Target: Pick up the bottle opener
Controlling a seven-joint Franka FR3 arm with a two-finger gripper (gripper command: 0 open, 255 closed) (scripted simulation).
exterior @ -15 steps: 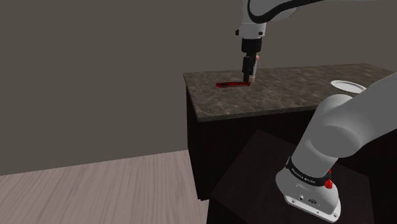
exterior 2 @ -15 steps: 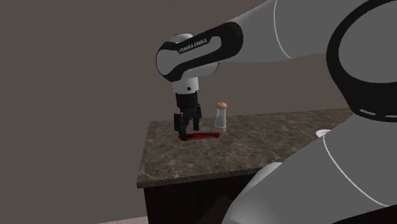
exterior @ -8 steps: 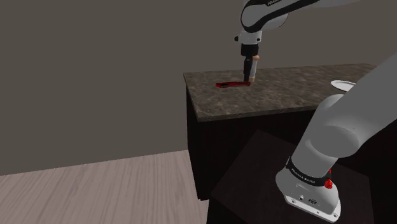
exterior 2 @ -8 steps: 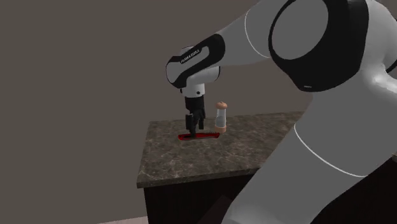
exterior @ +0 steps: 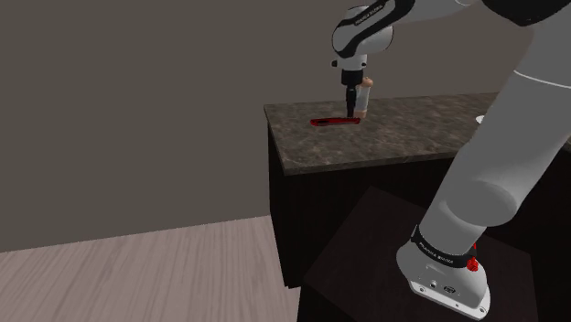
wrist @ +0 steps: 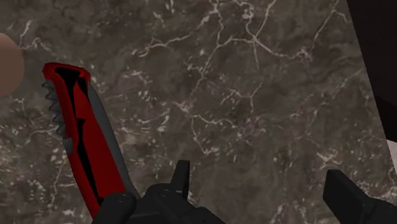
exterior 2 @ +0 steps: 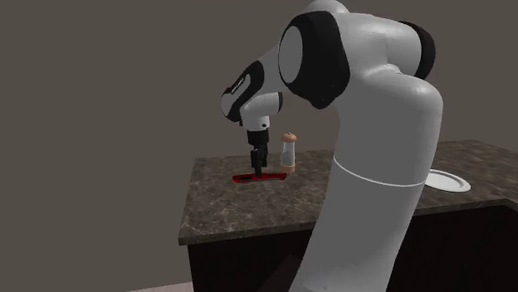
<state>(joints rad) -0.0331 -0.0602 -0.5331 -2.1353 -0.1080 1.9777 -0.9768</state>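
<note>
The bottle opener [exterior: 333,120] is a flat red and black piece with a grey toothed edge, lying on a dark marbled counter [exterior: 412,133] near its far corner. It also lies flat in the second exterior view [exterior 2: 260,176]. My black gripper [exterior: 351,112] points straight down slightly to one side of the opener's middle, its tips just above the counter [exterior 2: 258,170]. In the wrist view the gripper [wrist: 261,191] is open, with bare marble between its fingers. The opener [wrist: 83,140] lies outside the gap, beside one finger [wrist: 181,179].
A small clear shaker with a brownish cap [exterior 2: 288,153] stands on the counter right behind the gripper. A white plate [exterior 2: 446,179] sits at the counter's far right. The counter edge drops to a dark cabinet front [exterior: 357,220] and a wooden floor [exterior: 137,274].
The arm's upper links have swung round and the hand has turned about its own axis. The gripper has shifted slightly along the opener and stays low over it. The opener has not moved.
</note>
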